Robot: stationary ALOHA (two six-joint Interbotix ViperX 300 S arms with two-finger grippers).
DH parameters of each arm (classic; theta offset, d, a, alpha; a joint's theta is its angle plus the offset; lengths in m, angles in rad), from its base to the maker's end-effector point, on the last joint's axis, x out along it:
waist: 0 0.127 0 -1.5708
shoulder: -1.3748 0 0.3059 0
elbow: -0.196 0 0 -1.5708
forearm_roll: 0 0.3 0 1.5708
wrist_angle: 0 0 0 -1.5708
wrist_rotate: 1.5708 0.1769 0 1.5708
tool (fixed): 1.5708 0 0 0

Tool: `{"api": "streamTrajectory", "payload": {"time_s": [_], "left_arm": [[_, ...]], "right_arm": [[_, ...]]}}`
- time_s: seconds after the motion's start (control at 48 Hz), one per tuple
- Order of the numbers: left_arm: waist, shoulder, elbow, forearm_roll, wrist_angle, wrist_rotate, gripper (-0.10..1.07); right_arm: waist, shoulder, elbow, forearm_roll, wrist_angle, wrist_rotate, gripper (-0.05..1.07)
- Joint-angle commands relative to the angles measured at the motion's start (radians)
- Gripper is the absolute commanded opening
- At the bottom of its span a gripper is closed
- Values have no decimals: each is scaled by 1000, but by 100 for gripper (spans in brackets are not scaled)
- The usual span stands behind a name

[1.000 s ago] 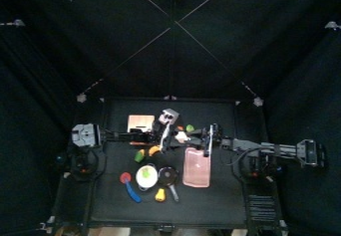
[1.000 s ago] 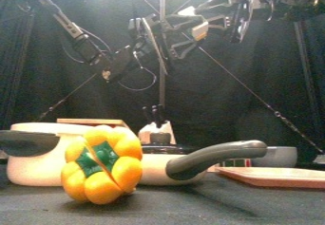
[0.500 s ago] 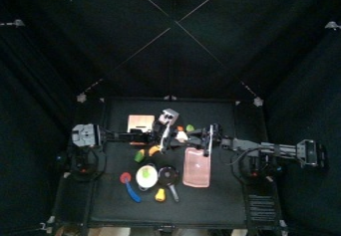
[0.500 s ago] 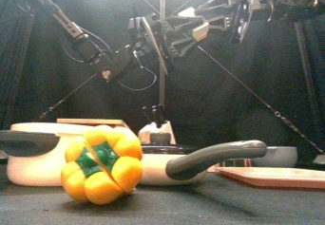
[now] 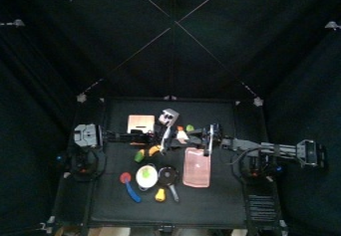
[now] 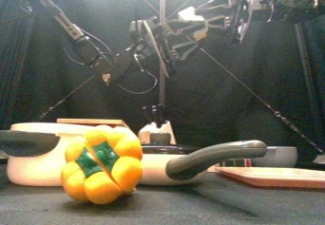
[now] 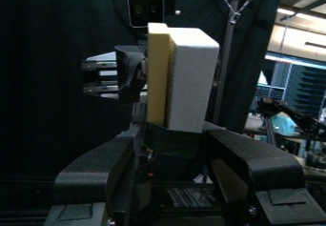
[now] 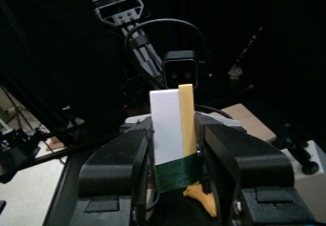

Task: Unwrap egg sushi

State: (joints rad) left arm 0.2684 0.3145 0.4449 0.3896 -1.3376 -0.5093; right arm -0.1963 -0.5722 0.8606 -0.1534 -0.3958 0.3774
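Were matte black with silver-grey parts, both jointed robot arms (image 6: 79,34), with looped black cables (image 6: 133,77) hanging off them. Ended in broad, rounded black plastic jaws.

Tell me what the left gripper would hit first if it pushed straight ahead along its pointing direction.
The left gripper would first meet the yellow-and-white egg sushi block standing between its jaws. Just behind that, probably the right gripper, though depth is unclear.
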Motion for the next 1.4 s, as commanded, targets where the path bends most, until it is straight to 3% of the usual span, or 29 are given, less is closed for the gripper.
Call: {"api": "streamTrajectory", "payload": {"time_s": [0.0,1.375], "left_arm": [[3,-11,-6,-5,-5,2,84],[-5,0,-2,5,-5,6,83]], "right_arm": [[3,-9,-15,0,-15,2,61],[-2,-6,-3,-15,-37,3,61]]}}
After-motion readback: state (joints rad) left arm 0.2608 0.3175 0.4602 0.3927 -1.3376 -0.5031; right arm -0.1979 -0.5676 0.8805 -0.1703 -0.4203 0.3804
